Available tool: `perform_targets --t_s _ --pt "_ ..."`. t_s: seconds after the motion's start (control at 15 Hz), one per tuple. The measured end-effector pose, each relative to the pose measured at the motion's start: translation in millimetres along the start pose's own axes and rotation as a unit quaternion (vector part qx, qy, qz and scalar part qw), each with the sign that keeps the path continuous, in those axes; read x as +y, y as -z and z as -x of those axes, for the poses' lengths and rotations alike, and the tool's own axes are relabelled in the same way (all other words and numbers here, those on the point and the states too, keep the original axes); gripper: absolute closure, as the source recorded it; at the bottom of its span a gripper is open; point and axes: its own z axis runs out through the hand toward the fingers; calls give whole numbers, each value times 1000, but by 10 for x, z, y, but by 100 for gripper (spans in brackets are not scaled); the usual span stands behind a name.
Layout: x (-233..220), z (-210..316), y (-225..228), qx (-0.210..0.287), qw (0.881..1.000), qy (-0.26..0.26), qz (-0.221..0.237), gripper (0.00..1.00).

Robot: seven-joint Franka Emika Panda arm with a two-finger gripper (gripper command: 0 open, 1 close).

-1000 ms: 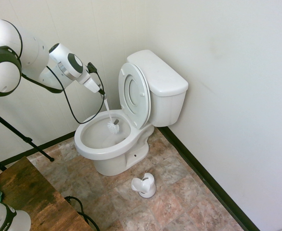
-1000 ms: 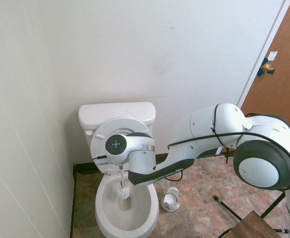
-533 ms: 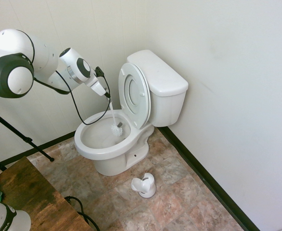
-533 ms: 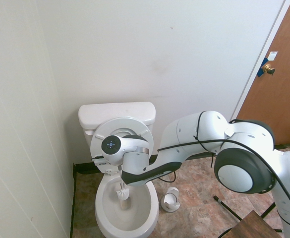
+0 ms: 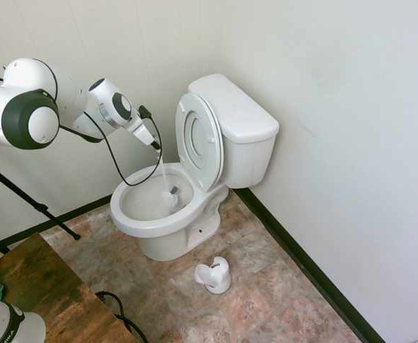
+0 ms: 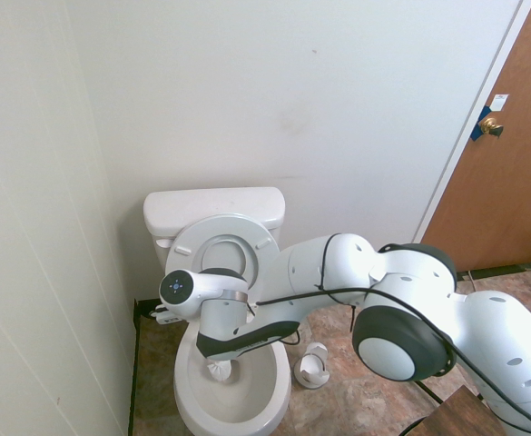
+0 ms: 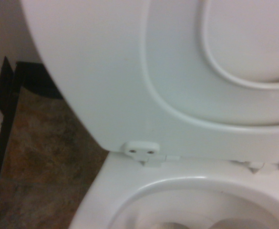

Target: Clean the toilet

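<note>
White ceramic toilet stands in the corner of the room, tank against the rear wall, seat and lid raised upright against the tank. Its oval bowl is open. The end effector is clenched on the thin handle of a white toilet brush, as the first exterior view shows. The handle slants down from the fingers into the bowl, and the brush head sits low inside it, near the back wall of the bowl. In the second exterior view the arm's wrist covers most of the handle; only the brush head shows below it. A small white brush holder stands on the tiled floor just beside the toilet base, apart from it. The wrist view shows the raised seat's underside and hinge area.
</note>
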Motion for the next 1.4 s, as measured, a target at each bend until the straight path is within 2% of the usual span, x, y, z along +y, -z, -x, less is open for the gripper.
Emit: perform_targets --t_s 0.33,0.6,1.07,1.4 --pt "-74 349 111 -6 1000 27 -1 100" --pt "33 591 167 -23 999 41 10 100" --pt "706 791 429 -82 995 57 24 100" --pt "1263 556 585 -113 992 51 17 100"
